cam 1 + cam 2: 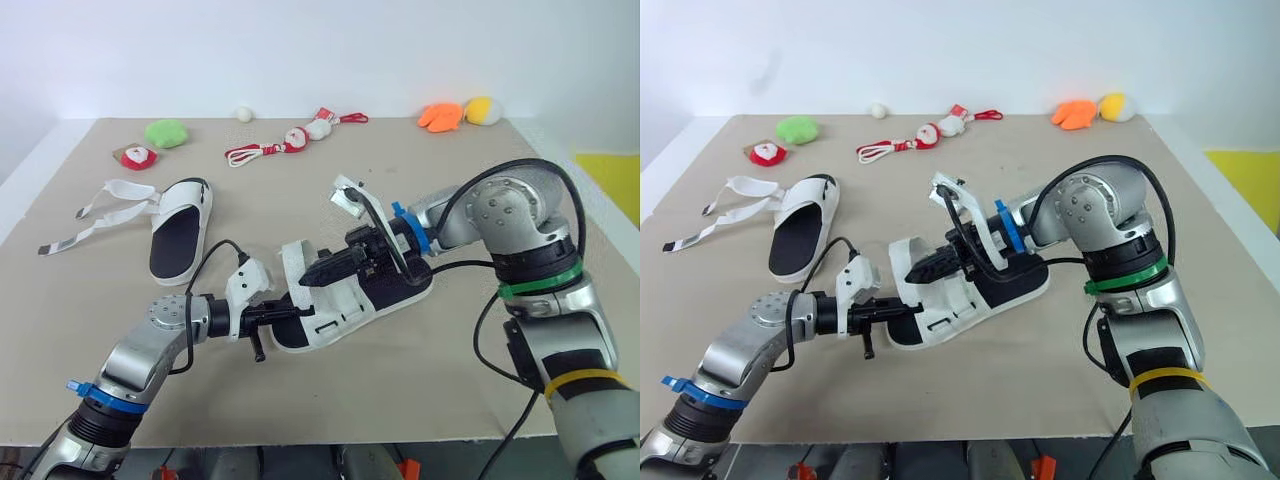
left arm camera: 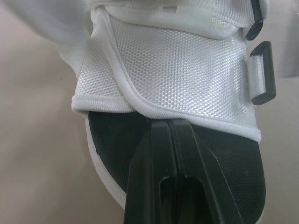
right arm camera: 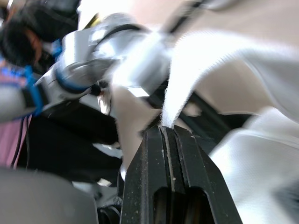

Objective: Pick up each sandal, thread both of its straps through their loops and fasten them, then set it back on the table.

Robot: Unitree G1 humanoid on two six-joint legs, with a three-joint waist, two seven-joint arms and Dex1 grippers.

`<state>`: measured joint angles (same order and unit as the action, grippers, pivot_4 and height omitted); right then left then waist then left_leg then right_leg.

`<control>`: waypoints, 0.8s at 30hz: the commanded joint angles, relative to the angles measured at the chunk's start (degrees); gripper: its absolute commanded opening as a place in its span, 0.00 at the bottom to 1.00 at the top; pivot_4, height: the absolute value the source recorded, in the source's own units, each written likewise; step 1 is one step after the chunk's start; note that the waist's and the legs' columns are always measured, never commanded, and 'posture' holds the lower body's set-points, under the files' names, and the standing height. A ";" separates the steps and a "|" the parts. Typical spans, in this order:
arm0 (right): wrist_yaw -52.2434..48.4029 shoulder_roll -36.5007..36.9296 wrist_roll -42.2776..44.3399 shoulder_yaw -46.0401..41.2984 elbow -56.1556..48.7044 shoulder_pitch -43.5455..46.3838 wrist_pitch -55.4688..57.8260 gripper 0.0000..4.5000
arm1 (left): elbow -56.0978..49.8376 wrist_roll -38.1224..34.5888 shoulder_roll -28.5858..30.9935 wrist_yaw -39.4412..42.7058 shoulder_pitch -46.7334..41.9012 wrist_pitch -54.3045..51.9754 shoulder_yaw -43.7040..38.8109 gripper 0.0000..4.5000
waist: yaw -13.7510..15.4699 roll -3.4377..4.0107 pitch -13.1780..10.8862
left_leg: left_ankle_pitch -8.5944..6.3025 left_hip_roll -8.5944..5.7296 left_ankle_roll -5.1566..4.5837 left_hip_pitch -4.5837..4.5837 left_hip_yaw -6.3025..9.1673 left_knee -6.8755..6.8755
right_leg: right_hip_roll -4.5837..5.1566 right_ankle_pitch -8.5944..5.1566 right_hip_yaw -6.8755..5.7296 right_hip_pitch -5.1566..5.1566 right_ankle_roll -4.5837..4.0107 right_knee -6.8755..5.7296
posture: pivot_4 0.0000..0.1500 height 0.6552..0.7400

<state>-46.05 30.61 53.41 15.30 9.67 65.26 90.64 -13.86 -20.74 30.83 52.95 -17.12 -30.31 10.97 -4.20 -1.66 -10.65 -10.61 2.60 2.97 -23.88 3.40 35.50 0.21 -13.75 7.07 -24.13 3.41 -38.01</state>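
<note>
Pinching the strap, jaws fully shut, the right gripper may lose it if the left gripper, clamped on the sandal, shifts.

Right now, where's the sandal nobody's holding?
Left eye view: the free sandal lies on the table, on the robot's left, left of the held sandal, with the green toy beyond it.
</note>
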 commanded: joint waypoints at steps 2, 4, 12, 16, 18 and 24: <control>-4.65 2.82 -2.38 4.59 -2.47 0.30 -0.65 0.01 | 0.31 0.53 -0.06 -0.21 0.77 -0.68 1.19 0.00 | 0.06 0.00 0.00 | 0.00 0.00 0.00 -0.16 0.06 0.00 | -0.01 0.00 -0.04 -0.12 0.03 0.00 | 1.00 1.00; -6.35 3.86 -3.33 6.72 -3.78 -0.12 -1.58 0.01 | 0.17 0.50 -0.13 -0.37 0.90 -0.78 1.12 0.00 | 0.05 0.01 0.00 | 0.00 0.00 0.00 -0.19 0.06 0.00 | -0.01 0.00 -0.04 -0.16 0.03 0.00 | 1.00 1.00; -10.58 4.74 -4.12 8.32 -5.01 0.37 -0.85 0.01 | -0.21 0.51 -0.33 -0.81 1.38 -0.87 1.13 0.00 | 0.02 0.01 0.00 | 0.00 0.01 0.00 -0.19 0.07 0.09 | -0.02 0.05 -0.05 -0.16 0.11 0.00 | 1.00 1.00; -11.93 4.89 -4.86 8.36 -4.58 1.09 -0.99 0.01 | -0.15 0.53 -0.40 -0.88 1.42 -0.74 1.16 0.00 | 0.02 0.01 0.00 | 0.00 0.01 0.00 -0.20 0.07 0.09 | -0.02 0.05 -0.05 -0.16 0.11 0.00 | 1.00 1.00; -12.57 4.99 -5.19 8.49 -4.60 1.14 -1.01 0.01 | -0.09 0.53 -0.41 -0.88 1.39 -0.68 1.21 0.00 | 0.02 0.01 0.00 | 0.00 0.01 0.00 -0.20 0.07 0.08 | -0.02 0.05 -0.05 -0.16 0.11 0.00 | 1.00 1.00; -14.18 4.90 -6.14 7.98 -3.23 2.38 -1.30 0.01 | 0.05 0.58 -0.59 -0.90 1.16 -0.62 1.41 0.00 | 0.02 0.01 0.00 | 0.00 0.01 0.00 -0.20 0.07 0.09 | -0.02 0.05 -0.05 -0.16 0.11 0.00 | 1.00 1.00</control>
<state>-58.95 34.87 47.45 24.34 6.16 65.35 89.81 -14.17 -20.72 30.33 52.09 -16.71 -30.24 10.81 -4.18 -1.65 -10.65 -10.61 2.61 2.96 -24.08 3.46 35.59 0.19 -13.70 7.01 -24.29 3.53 -38.01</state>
